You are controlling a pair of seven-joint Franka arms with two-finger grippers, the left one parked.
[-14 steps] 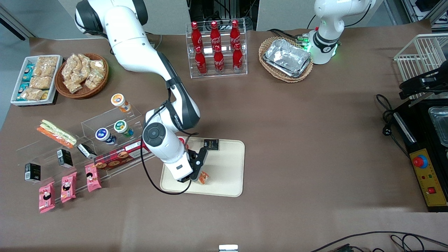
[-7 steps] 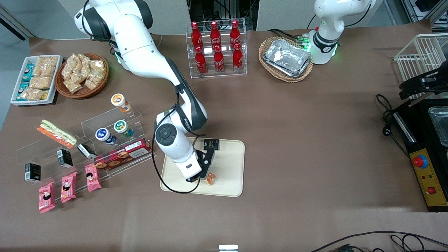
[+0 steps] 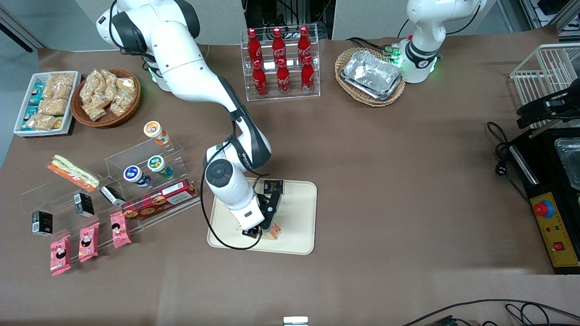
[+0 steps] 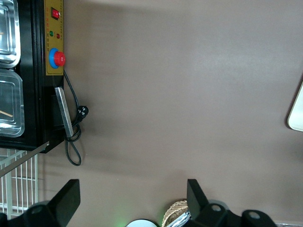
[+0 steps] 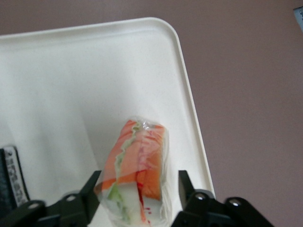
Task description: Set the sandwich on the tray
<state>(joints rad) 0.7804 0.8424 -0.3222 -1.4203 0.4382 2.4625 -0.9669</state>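
Front view looked steeply down over the whole table [image 3: 385, 158]. Right wrist view faced down, close above the tray [image 5: 71, 71], shared with the front view [image 3: 297, 208].
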